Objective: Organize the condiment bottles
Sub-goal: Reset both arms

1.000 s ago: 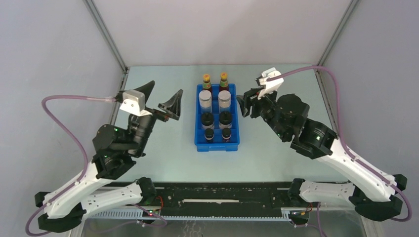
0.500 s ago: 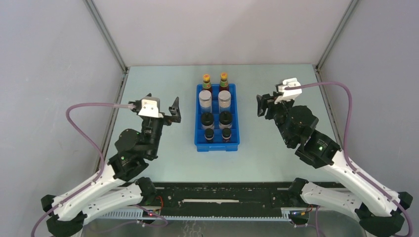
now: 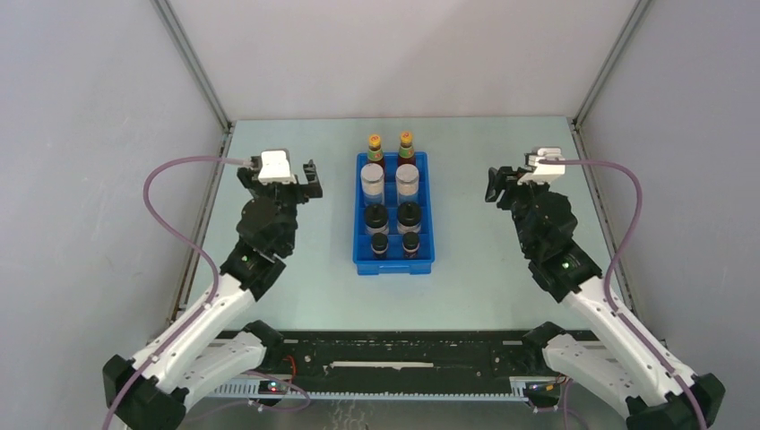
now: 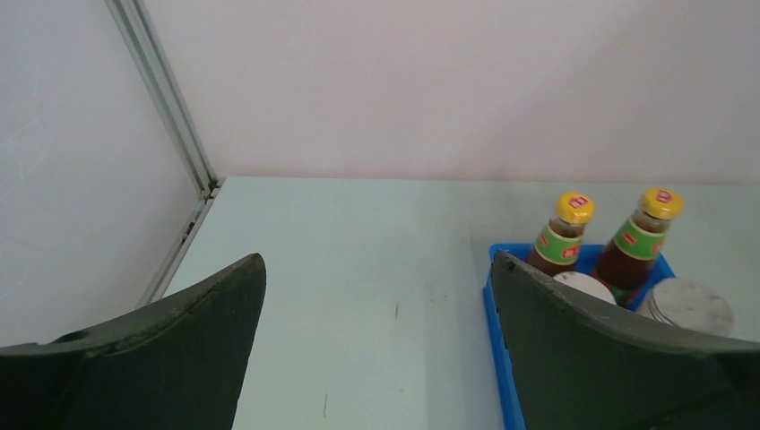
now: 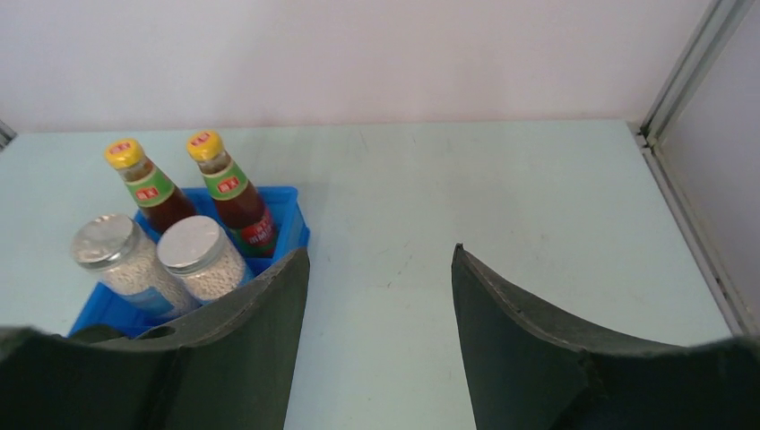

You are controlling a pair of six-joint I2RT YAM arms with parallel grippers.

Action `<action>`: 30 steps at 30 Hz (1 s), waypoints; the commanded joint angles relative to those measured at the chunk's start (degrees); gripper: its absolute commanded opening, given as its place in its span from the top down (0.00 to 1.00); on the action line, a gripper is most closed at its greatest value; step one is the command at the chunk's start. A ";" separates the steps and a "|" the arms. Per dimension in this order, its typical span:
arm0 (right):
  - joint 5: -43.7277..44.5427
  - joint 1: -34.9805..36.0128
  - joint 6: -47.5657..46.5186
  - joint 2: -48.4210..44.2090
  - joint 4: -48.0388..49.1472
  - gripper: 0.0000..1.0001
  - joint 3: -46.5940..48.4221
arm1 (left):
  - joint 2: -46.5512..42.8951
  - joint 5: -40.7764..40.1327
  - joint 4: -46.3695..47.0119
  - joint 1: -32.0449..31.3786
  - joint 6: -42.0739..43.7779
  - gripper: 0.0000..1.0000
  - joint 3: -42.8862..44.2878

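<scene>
1. A blue tray [image 3: 427, 260] is sitting in the middle of the table [image 3: 502, 287].
2. All eight bottles are standing in it in pairs: red sauce bottles [image 3: 375, 149] at the far end, then grey-lidded jars [image 3: 372, 178], black-lidded jars [image 3: 377, 218], and tiny dark jars [image 3: 380, 244] nearest.
3. The left gripper [image 3: 300, 182] is hanging left of the tray, fingers wide apart, holding nothing.
4. The right gripper [image 3: 496, 184] is hanging right of the tray, fingers apart and empty, though from above they look blurry.

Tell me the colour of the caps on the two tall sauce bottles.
Yellow caps on both sauce bottles, clearest in the right wrist view.
</scene>
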 commanded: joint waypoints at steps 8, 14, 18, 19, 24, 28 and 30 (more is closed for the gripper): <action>-13.59 -9.12 1.63 14.41 15.25 0.30 -2.01 | 13.59 15.20 10.38 15.13 -8.30 0.00 -0.50; -18.93 -12.20 1.15 22.35 20.70 0.30 -1.95 | 20.43 21.42 14.85 20.32 -8.94 0.00 0.43; -21.92 -13.96 1.12 27.12 23.65 0.27 -0.53 | 25.17 24.51 16.79 22.42 -9.51 0.00 2.12; -22.55 -14.39 1.08 28.36 24.03 0.26 0.12 | 26.32 25.04 17.28 22.77 -9.60 0.00 2.70; -25.56 -16.24 0.56 33.47 23.55 0.20 4.56 | 31.19 28.09 20.48 24.14 -10.84 0.00 4.44; -28.75 -17.41 -0.46 36.07 23.90 0.19 7.02 | 33.92 30.68 22.89 25.02 -11.41 0.00 5.47; -29.19 -17.79 -0.82 37.27 23.78 0.18 8.29 | 34.88 32.24 23.74 25.54 -11.70 0.00 6.01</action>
